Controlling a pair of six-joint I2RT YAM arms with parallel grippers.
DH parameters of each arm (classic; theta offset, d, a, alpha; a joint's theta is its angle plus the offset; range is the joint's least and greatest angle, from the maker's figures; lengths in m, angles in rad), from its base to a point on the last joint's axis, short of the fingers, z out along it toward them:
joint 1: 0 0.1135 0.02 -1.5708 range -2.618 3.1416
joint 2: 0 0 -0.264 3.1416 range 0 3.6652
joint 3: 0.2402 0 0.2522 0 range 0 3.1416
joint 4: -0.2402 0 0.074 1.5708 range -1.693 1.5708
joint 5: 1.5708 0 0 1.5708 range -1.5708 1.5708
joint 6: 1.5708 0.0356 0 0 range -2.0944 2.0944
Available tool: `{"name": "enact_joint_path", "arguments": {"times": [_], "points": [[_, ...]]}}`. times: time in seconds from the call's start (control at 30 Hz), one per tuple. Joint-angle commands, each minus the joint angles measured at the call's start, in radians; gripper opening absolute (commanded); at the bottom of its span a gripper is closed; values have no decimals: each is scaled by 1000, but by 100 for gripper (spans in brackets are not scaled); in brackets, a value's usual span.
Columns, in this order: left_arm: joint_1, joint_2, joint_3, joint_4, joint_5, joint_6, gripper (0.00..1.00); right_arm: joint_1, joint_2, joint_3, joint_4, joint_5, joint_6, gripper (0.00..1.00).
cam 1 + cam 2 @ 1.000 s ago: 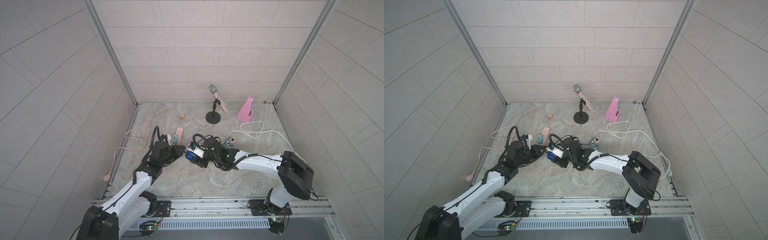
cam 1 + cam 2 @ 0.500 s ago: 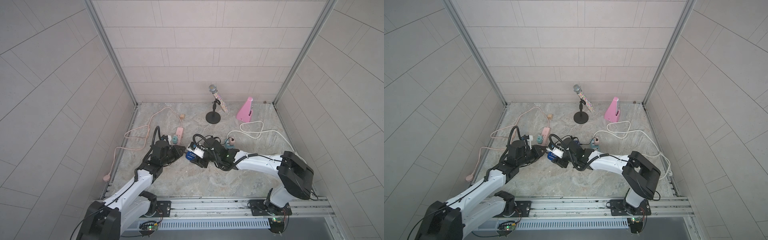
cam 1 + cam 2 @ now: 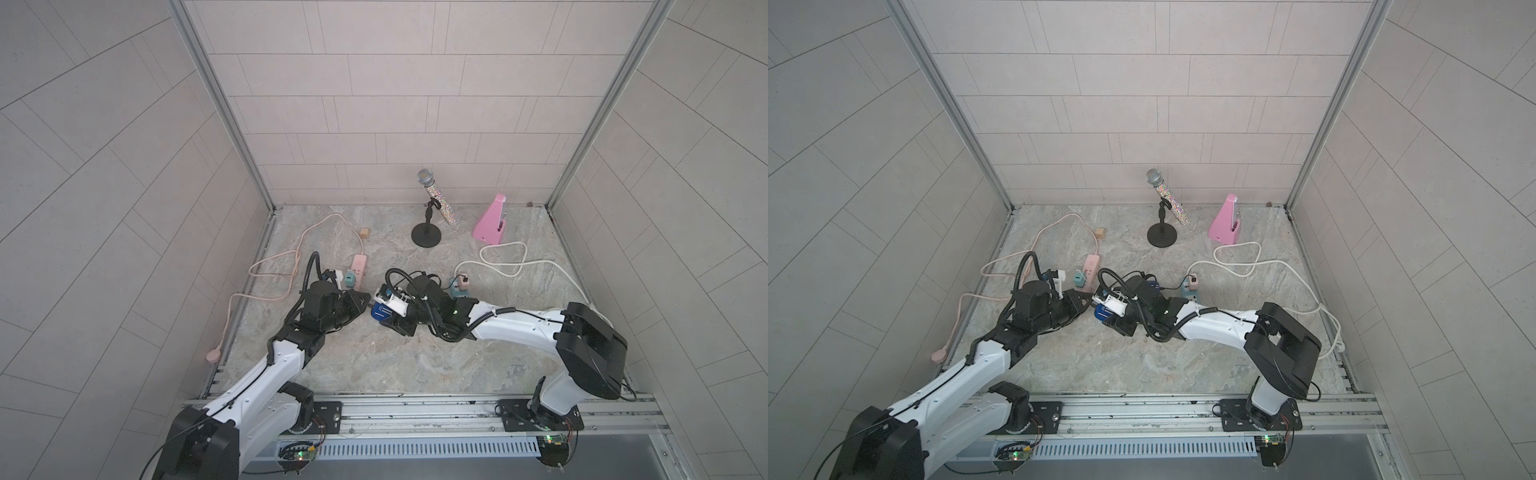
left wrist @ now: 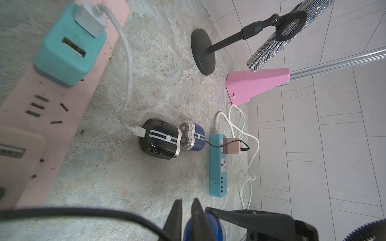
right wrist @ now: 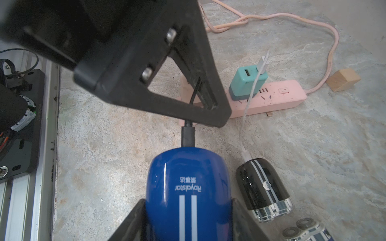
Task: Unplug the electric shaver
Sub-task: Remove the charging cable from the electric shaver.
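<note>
My right gripper [image 5: 188,210] is shut on a blue electric shaver [image 5: 188,187], which it holds just above the floor; in both top views the shaver [image 3: 379,311] [image 3: 1101,311] sits between the two arms. A black plug [image 5: 188,135] is in the shaver's end. Its thin black cable [image 5: 194,94] runs up between the fingers of my left gripper [image 4: 187,208], whose tips stand right at the plug. The jaws are closed to a narrow slit on that cable. The left gripper [image 3: 365,300] meets the shaver nose to nose.
A black shaver [image 4: 159,138] is wired by a white cable to a teal adapter [image 4: 66,48] on the pink power strip [image 3: 358,266]. Another blue shaver [image 4: 193,137] is wired to a teal strip [image 4: 217,167]. A microphone stand [image 3: 427,237], pink wedge [image 3: 492,222] and wooden cube [image 3: 365,233] stand behind.
My left gripper's jaws have narrowed at the shaver's plug end. Both arms and the held shaver stay nearly where they were.
</note>
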Motion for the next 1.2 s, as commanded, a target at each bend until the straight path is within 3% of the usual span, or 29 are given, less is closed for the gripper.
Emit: {"name": "enact_joint_path", "arguments": {"times": [0.0, 0.97, 1.17], "points": [[-4, -3, 23, 3, 7, 5, 16, 4, -16, 2, 32, 6, -1, 27], [-4, 12, 24, 20, 22, 2, 27, 6, 6, 22, 10, 2, -2, 27], [-4, 3, 21, 13, 21, 3, 22, 8, 7, 21, 10, 1, -2, 27]]}}
